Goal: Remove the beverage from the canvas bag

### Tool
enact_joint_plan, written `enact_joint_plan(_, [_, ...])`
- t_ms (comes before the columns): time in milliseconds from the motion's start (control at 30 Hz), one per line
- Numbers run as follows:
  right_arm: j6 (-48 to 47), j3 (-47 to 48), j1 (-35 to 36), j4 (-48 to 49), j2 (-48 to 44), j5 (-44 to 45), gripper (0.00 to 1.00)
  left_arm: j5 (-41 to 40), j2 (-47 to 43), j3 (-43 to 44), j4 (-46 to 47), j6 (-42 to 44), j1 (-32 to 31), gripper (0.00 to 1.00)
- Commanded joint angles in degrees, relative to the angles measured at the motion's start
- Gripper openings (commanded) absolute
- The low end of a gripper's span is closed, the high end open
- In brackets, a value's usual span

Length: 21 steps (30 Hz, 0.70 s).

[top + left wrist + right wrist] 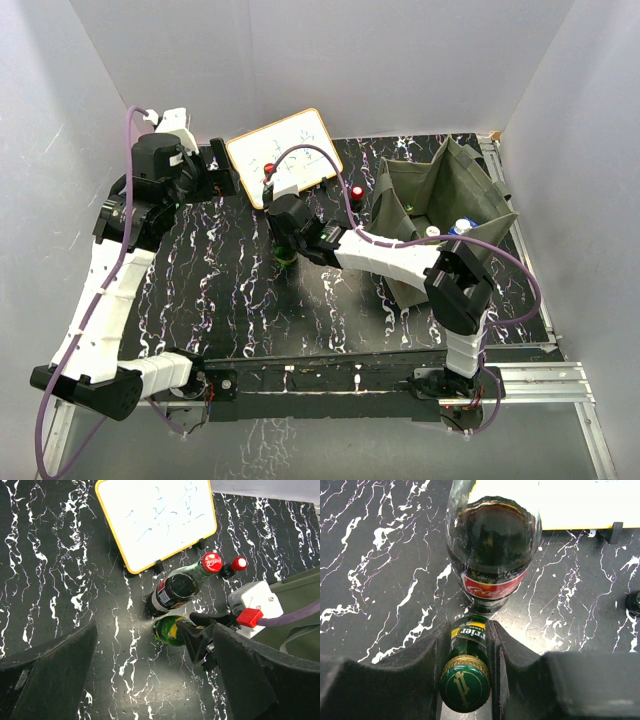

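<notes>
- 1 olive-green canvas bag (455, 185) stands open-topped at the far right of the black, white-veined marble-look table (200, 290). Its soft sides sag.
- Inside the bag 2 tops show: a white cap (432, 231) and a blue-and-white top (460, 227). I cannot tell what they belong to.
- 3 bottles are outside the bag, all left of it:
  - 1 green glass bottle (466, 680) with a green crown cap printed in gold;
  - 1 dark cola bottle (180, 586) with a red cap and a red label;
  - 1 small dark bottle (239, 563) with a red cap, nearer the bag.
- 1 white writing board with a yellow frame (283, 152) leans on black feet behind the cola bottle, with faint marks on it.
- 2 arms:
  - The right arm reaches from its base leftward across the table, passing the bag's near side. The right gripper (468, 627) points nearer level than straight down, and both padded fingers (496, 645) clamp the green glass bottle's neck just under the cap.
  - That bottle is upright, just beside the cola bottle on its near side and apart from the bag. Whether its base touches the table I cannot tell.
  - The left arm is folded high at the far left. The left gripper (155, 630) looks down toward the bottles, its fingers spread wide and grasping nothing.
</notes>
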Motion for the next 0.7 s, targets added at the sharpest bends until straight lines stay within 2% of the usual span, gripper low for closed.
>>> enact_joint_plan(0, [-0.88,4.46,0.20,9.16,-0.81,1.36,0.08,-2.60,-2.08,-1.06,-0.11,1.61,-0.76,0.97])
enact_joint_plan(100, [-0.91,4.21,0.29,8.00,-0.64,1.23,0.08,-3.24,-2.37,-1.28,0.00,1.92,-0.93,0.97])
enact_joint_plan(200, [-1.59,5.20,0.33,6.14,-0.33,-0.11,0.17,-3.49,-2.32,-1.55,0.25,2.02,-1.12,0.97])
enact_joint_plan(233, [-1.88,5.60,0.34,5.33,-0.29,-0.30,0.22,-3.38,-2.28,-1.49,0.43,2.02,-1.26,0.97])
enact_joint_plan(333, [-1.94,7.82,0.35,2.76,-0.13,0.28,0.48,-3.06,-1.82,-1.17,0.68,1.94,-1.44,0.97])
enact_joint_plan(433, [-2.11,10.17,0.34,-0.52,-0.51,0.48,0.65,-3.03,-1.24,-0.78,0.76,1.61,-1.40,0.97])
enact_joint_plan(533, [-2.75,11.27,0.34,-2.54,-2.96,-1.08,0.76,-3.34,-0.74,-0.42,0.57,1.02,-1.42,0.97])
enact_joint_plan(667, [-2.68,10.32,0.26,-6.08,-9.49,-3.05,0.82,-4.15,0.48,1.10,-0.05,0.47,-1.41,0.97])
